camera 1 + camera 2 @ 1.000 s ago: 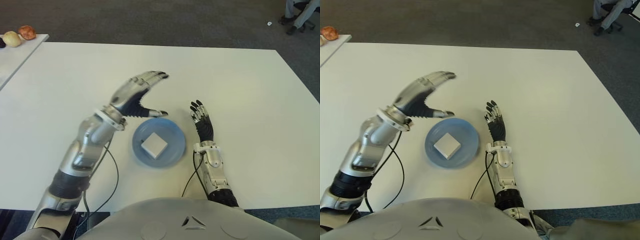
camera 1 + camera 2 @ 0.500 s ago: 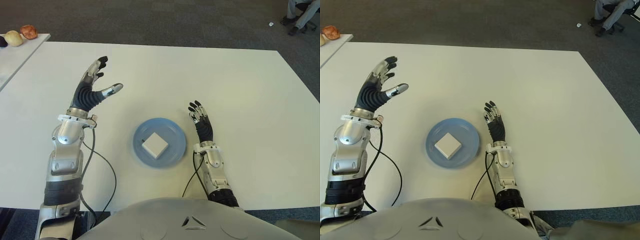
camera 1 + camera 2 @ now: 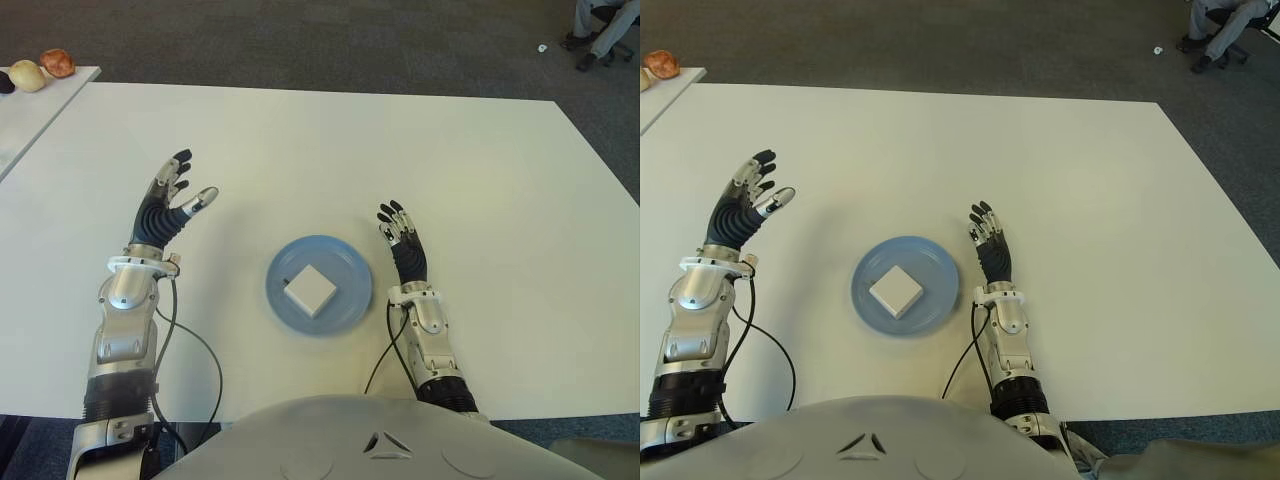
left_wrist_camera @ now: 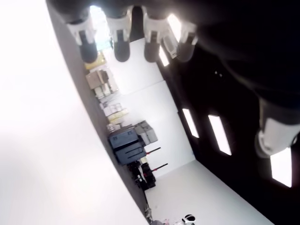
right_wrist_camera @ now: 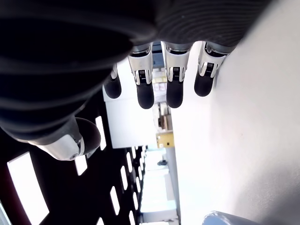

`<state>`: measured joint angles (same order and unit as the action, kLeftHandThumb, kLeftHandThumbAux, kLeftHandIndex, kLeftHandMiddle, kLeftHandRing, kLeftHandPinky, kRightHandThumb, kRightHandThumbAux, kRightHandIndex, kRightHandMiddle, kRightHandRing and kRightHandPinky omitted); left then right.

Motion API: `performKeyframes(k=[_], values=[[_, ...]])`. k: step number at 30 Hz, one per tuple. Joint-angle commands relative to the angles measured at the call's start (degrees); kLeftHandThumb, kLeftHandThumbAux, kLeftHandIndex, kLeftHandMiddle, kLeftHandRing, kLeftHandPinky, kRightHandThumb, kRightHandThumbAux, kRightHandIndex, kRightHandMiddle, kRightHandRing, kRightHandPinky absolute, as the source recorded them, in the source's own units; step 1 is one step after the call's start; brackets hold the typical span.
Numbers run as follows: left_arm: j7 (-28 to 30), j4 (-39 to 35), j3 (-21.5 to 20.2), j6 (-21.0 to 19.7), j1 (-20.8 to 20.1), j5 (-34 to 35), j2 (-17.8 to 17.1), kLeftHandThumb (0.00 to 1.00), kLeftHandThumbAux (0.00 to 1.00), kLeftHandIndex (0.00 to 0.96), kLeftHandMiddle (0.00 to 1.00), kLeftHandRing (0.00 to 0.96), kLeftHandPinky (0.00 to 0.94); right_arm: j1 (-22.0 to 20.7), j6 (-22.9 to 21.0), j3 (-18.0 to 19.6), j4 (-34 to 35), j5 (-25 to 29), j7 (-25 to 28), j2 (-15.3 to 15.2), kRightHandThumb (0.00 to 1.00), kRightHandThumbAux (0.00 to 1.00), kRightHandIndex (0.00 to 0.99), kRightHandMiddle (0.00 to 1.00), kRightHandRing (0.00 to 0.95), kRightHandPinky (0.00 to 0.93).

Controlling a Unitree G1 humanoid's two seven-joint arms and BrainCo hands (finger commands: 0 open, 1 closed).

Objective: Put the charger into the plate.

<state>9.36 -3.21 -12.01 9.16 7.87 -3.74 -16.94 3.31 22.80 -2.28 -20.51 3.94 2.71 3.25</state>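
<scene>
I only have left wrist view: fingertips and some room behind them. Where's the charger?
Observer: The white square charger lies in the round blue plate at the middle of the white table.
Operator: Left hand holding anything?
Observer: No. The left hand is on the plate's left side, well apart from it, fingers spread and holding nothing.
Operator: And the right?
Observer: The right hand shows just to the right of the plate, fingers straight, also holding nothing.
</scene>
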Motion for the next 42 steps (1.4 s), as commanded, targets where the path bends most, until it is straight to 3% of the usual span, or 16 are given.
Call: performKeyframes(k=[1, 6, 12, 23, 27, 32, 42], values=[[-0.2, -0.1, 1.1, -1.8, 1.9, -0.8, 0.1, 0.004, 0.436, 0.0, 0.0, 0.0, 0.0, 0.3, -1.4, 0.5, -1.0, 0.6, -0.1, 1.2, 0.0, 0.501, 0.071, 0.14, 0.103, 0.085], [0.0, 2.4, 1.3, -2.2, 2.6, -0.6, -0.4, 0.0, 0.418, 0.0, 0.0, 0.0, 0.0, 0.5, -1.7, 0.6, -0.7, 0.7, -0.2, 1.2, 0.0, 0.503, 0.071, 0.134, 0.095, 0.072], [-0.3, 9.5, 1.8, 0.7, 2.9, 0.0, 0.3, 0.0, 0.402, 0.0, 0.0, 0.0, 0.0, 0.6, -2.0, 0.7, -0.5, 0.6, -0.4, 1.3, 0.0, 0.504, 0.071, 0.129, 0.088, 0.065], [-4.1, 10.7, 4.1, -3.3, 3.7, -1.7, 3.3, 0.0, 0.326, 0.0, 0.0, 0.0, 0.0, 0.9, -2.7, 0.6, 0.3, 0.1, -0.8, 1.3, 0.0, 0.504, 0.069, 0.123, 0.083, 0.067], [-3.1, 8.3, 5.8, -3.2, 4.1, -1.6, 3.5, 0.0, 0.342, 0.0, 0.0, 0.0, 0.0, 1.0, -2.8, 0.6, 0.4, 0.1, -0.9, 1.3, 0.0, 0.504, 0.068, 0.123, 0.083, 0.067], [-0.1, 6.7, 6.7, -2.3, 4.9, 0.2, 2.3, 0.0, 0.436, 0.0, 0.0, 0.0, 0.0, 1.0, -3.0, 0.4, 0.6, -0.1, -1.0, 1.3, 0.0, 0.507, 0.068, 0.123, 0.083, 0.065], [-0.5, 3.9, 7.6, -4.9, 5.8, -0.2, 2.8, 0.0, 0.512, 0.0, 0.0, 0.0, 0.0, 0.9, -2.9, 0.2, 0.5, -0.4, -1.1, 1.2, 0.0, 0.505, 0.066, 0.12, 0.08, 0.065]])
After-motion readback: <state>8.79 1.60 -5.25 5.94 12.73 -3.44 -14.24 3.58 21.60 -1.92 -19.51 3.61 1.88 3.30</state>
